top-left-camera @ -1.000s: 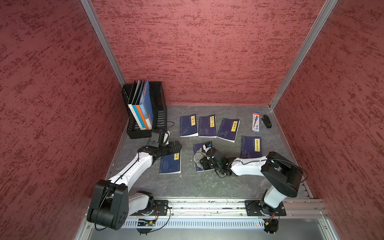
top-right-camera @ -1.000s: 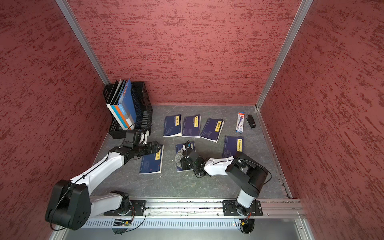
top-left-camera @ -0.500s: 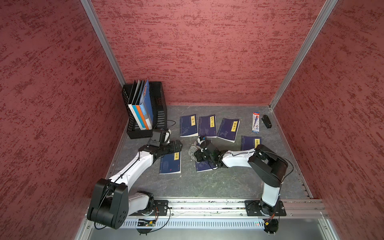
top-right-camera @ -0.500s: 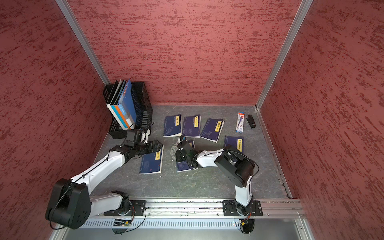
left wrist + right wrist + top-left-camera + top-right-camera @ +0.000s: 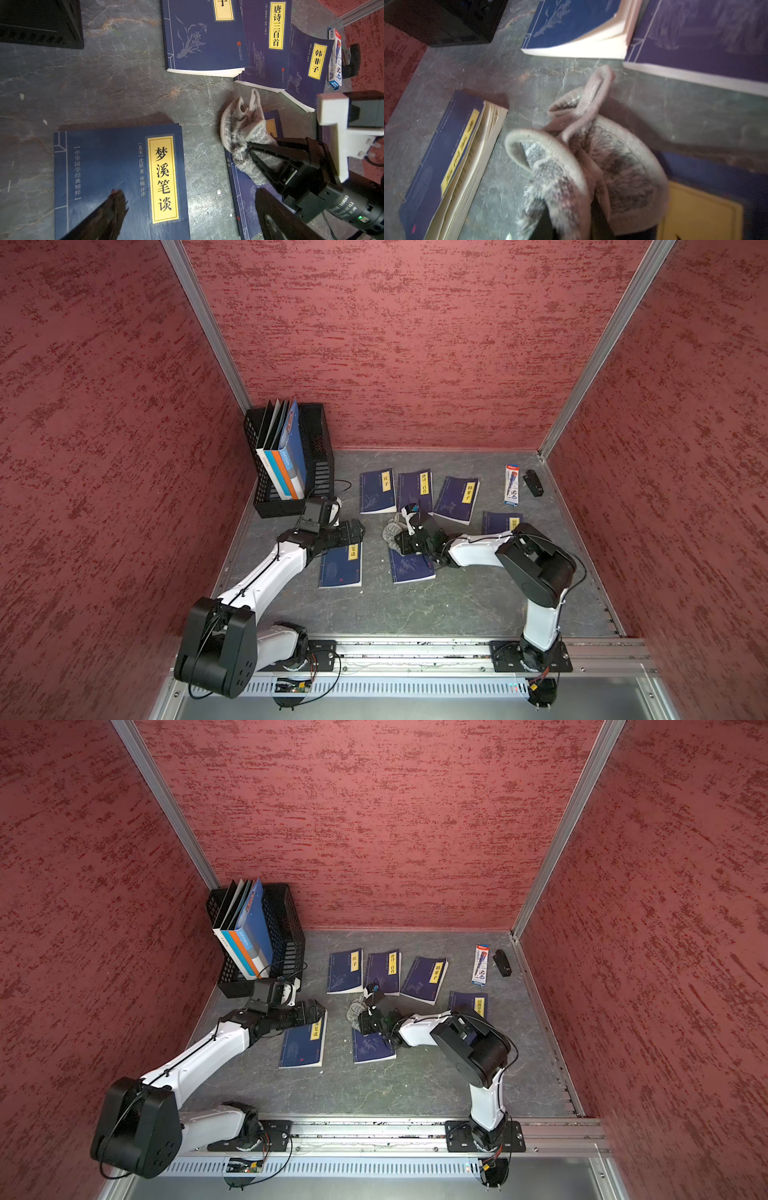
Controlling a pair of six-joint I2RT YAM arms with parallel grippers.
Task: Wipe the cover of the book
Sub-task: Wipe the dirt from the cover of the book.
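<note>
Right gripper (image 5: 249, 146) pinches cloth (image 5: 239, 128); left gripper (image 5: 357, 532) gapes, empty. Risk, I judge: cloth overhanging far-left corner of book (image 5: 411, 567) could snag, shifting it.

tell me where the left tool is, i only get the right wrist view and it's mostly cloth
Observer: The left tool is open over the far end of the neighbouring book, holding nothing.
Operator: is my tool actually gripping the cloth
Observer: Yes. The left wrist view shows the right tool shut on the cloth.
Operator: how much cover is behind me
Observer: In both top views most of the book under the cloth shows bare, on the robot's side of the cloth.
</note>
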